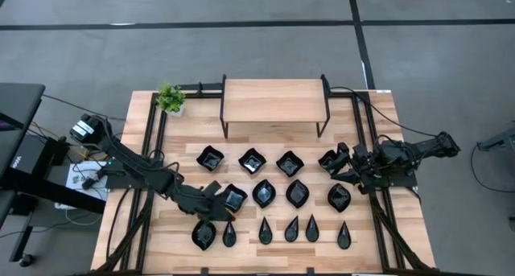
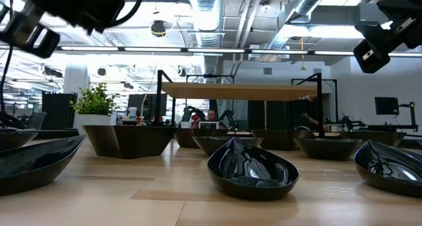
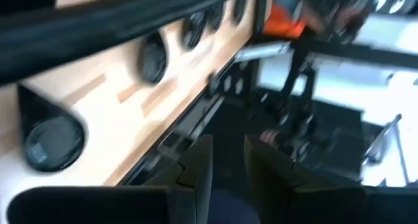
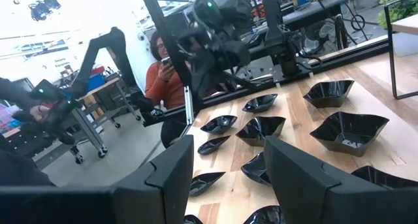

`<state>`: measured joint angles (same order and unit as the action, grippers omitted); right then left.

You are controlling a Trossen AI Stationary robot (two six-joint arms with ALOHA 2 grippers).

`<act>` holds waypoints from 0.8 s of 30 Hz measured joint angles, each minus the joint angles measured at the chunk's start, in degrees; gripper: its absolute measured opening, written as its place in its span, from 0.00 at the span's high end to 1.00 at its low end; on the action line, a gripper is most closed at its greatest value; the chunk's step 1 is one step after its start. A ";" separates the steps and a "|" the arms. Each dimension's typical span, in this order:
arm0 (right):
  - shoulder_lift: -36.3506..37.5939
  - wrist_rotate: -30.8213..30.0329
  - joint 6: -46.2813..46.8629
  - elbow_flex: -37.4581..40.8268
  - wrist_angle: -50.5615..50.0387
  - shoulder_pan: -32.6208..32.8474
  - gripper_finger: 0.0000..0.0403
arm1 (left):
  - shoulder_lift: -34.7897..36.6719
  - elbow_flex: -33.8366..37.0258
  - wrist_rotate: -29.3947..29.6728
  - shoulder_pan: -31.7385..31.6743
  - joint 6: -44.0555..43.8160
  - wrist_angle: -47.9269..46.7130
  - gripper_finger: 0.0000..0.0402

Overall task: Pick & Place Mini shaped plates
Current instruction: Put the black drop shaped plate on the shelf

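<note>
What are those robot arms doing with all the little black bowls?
The little black plates sit in three rows on the wooden table. The left gripper hovers over the front-left plates, by the wavy square one, with nothing visibly held. The right gripper waits open over the plate at the back row's right end. A small shelf and potted plant stand behind.

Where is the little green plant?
In the high view, the plant stands at the table's far left corner, just left of the wooden shelf.
</note>
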<state>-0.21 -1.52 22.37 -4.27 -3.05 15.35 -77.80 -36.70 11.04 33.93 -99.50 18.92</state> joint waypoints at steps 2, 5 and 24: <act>0.02 0.00 -0.01 -0.01 0.00 -0.01 0.55 | 0.52 -1.47 4.09 0.30 0.21 -0.16 0.78; 0.02 0.00 -0.46 0.00 0.00 -0.02 0.55 | 0.53 -5.39 8.93 0.46 2.90 -3.64 0.78; -0.05 -0.02 -0.44 0.00 -4.90 -0.09 0.55 | -17.03 -28.92 -5.55 -0.08 -6.07 -46.24 0.78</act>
<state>-0.25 -1.54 21.93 -4.27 -7.95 15.27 -94.84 -65.62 5.49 33.85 -105.57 -27.32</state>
